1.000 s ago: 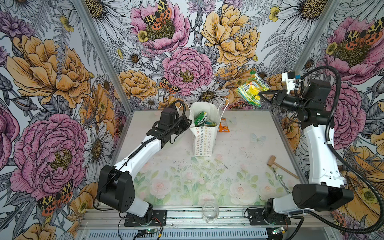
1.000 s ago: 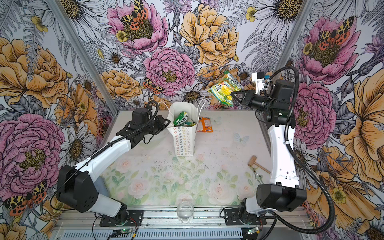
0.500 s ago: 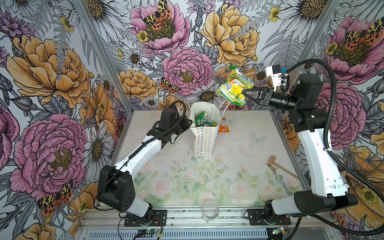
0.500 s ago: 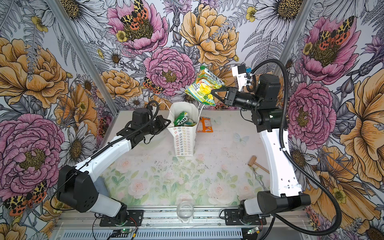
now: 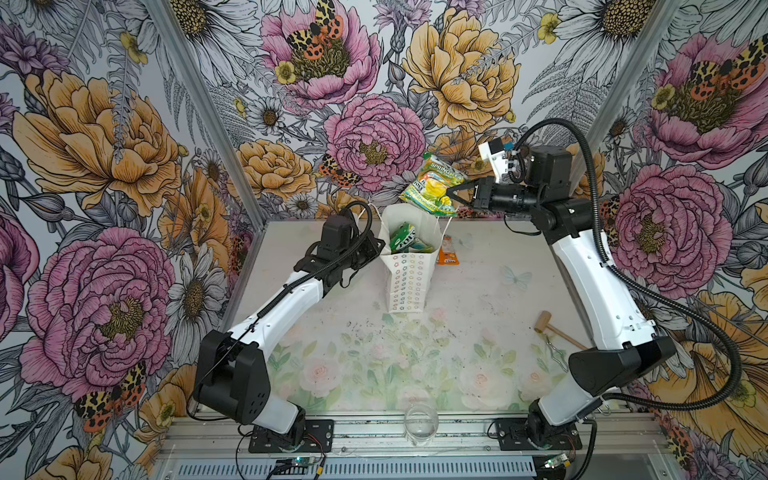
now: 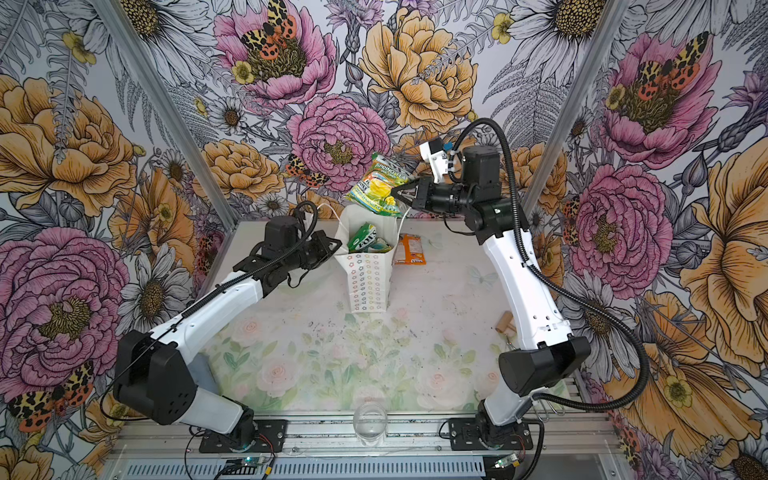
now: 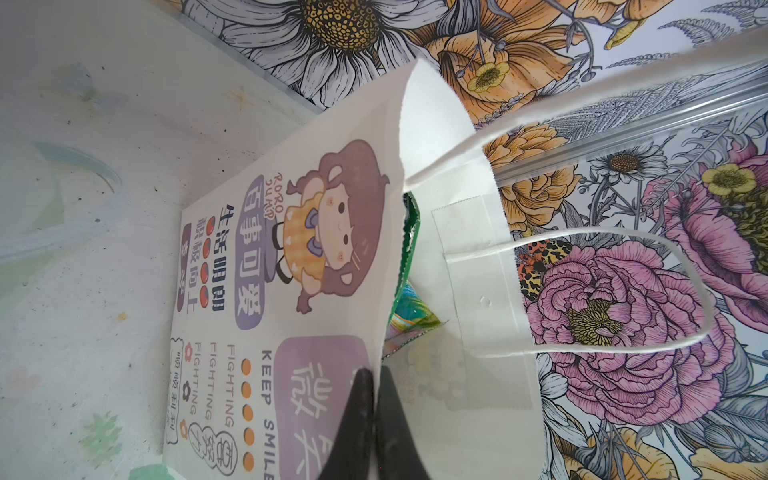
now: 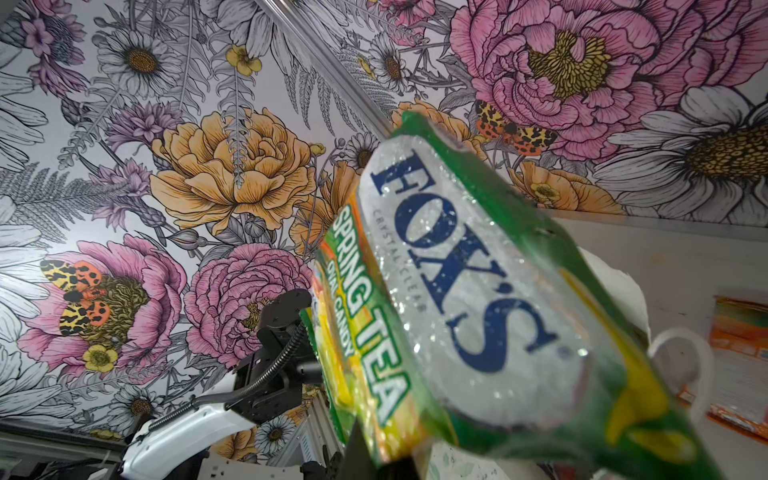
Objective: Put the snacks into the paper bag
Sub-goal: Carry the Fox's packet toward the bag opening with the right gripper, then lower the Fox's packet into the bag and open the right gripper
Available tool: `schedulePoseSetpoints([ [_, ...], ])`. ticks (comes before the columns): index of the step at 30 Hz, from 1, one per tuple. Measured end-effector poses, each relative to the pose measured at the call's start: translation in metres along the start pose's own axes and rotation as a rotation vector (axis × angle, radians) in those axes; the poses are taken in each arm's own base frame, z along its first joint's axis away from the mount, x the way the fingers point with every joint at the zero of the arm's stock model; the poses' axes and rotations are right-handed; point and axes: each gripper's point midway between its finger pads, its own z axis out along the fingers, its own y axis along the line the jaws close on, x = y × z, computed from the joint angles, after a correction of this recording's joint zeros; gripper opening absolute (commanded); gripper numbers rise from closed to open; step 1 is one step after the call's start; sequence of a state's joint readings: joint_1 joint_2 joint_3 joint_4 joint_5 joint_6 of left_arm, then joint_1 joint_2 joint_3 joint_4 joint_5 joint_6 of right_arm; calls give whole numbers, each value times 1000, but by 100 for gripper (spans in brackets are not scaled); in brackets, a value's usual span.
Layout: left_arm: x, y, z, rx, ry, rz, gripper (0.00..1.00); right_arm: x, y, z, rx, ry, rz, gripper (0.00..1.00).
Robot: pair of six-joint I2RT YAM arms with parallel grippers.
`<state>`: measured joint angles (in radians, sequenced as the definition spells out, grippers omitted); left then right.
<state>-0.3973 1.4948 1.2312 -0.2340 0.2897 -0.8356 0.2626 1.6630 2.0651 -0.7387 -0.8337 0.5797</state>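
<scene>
Behind paper bag [image 5: 409,286], half-hidden orange packet [image 5: 449,254]

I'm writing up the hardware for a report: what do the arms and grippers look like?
The left arm and right arm have white shells with black joints and bases. Black ribbed hoses run along each. The left gripper and right gripper are black with tapered fingers.

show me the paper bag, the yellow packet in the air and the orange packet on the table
paper bag [image 5: 409,286], in a top view, flower-printed front wall
yellow packet [image 5: 430,190], in a top view, middle of its face
orange packet [image 5: 449,252], in a top view, its visible middle
</scene>
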Motion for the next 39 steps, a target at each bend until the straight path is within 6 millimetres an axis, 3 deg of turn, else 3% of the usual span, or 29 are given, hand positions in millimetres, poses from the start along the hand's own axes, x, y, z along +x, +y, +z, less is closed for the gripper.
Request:
schedulePoseSetpoints([
  [6, 0, 0, 0, 0, 0, 0, 6, 5, -9, 21, 14, 49, -11, 0],
  [18, 0, 0, 0, 0, 0, 0, 6, 23, -66, 59, 85, 169, 41, 0],
  [39, 0, 0, 0, 0, 0, 0, 6, 58, -106, 63, 220, 337, -8, 0],
])
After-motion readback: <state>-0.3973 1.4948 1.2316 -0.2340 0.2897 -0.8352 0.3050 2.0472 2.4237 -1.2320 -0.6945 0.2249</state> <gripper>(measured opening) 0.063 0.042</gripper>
